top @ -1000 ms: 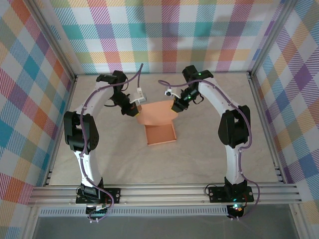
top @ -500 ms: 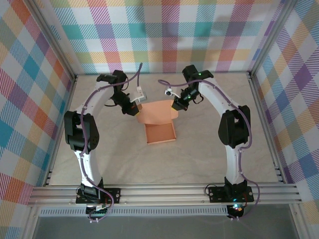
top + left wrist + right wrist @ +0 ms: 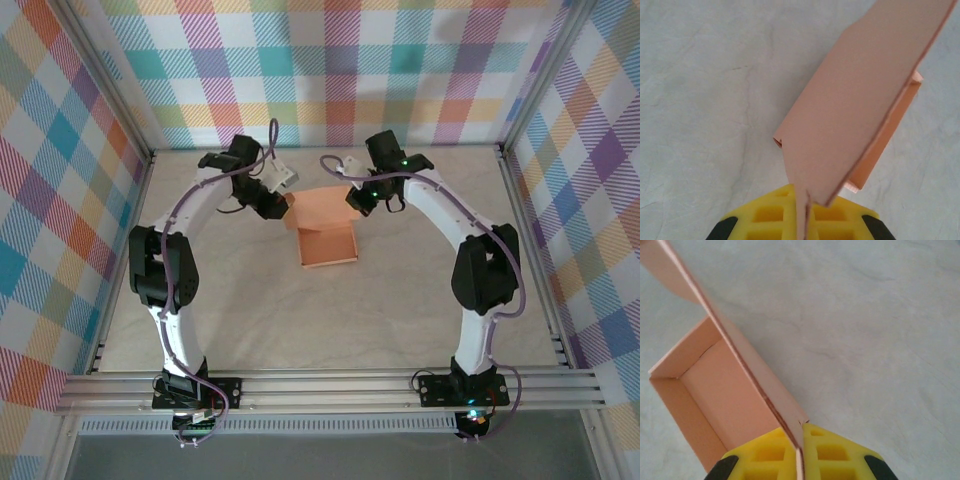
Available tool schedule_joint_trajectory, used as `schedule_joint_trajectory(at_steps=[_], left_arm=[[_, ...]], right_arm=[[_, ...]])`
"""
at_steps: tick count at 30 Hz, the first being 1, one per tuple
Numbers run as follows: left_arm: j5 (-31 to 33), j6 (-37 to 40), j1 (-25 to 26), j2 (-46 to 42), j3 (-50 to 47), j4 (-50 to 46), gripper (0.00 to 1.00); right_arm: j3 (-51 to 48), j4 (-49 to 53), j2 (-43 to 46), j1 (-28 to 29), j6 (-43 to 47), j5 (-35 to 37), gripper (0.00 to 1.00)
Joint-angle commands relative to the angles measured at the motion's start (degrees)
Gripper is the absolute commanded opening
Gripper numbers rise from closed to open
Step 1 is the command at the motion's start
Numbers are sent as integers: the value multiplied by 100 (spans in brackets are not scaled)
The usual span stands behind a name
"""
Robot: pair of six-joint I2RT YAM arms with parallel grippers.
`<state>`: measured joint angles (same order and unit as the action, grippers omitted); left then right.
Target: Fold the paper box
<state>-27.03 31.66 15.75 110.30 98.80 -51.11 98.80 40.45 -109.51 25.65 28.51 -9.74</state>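
From above, the paper box (image 3: 331, 250) sits mid-table (image 3: 240, 310), tray open, its lid flap (image 3: 322, 208) raised between the two arms. The left gripper (image 3: 284, 207) is at the flap's left edge and the right gripper (image 3: 352, 203) at its right edge. On the left wrist camera, the left gripper (image 3: 802, 212) has its yellow jaws clamped on the card's thin edge, and the flap slants away ahead of them. On the right wrist camera, the right gripper (image 3: 800, 452) is likewise pinched on the flap's edge, with the open tray just left of its jaws.

A pale, mottled tabletop (image 3: 250, 310) sits inside plaid walls (image 3: 330, 60) (pastel checks), edged by what looks like aluminium rails (image 3: 330, 385).
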Motion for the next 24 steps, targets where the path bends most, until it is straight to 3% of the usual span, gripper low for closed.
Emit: schedule_joint_trajectory(at_steps=[1,6,11,15,24], left_arm=[[565,-1429,227,-386,-170,727,0],[1277,-2668,523,-435,-174,997,0],[1973,-3360,963,-464,-293,1363,0],[2131,-3810,1164,-431,-342,1604,0],[2436,-4608,1386,-611,-938,2275,0]], right_arm=[[-274,-576,342,145,-1084,705,0],[-625,-859,580,272,-2397,1280,0],[-1183,-1320,843,418,-3631,1928,0],[-1504,-1592,938,651,-4166,2685,0],[-2075,-2256,1131,807,-5337,3369,0]])
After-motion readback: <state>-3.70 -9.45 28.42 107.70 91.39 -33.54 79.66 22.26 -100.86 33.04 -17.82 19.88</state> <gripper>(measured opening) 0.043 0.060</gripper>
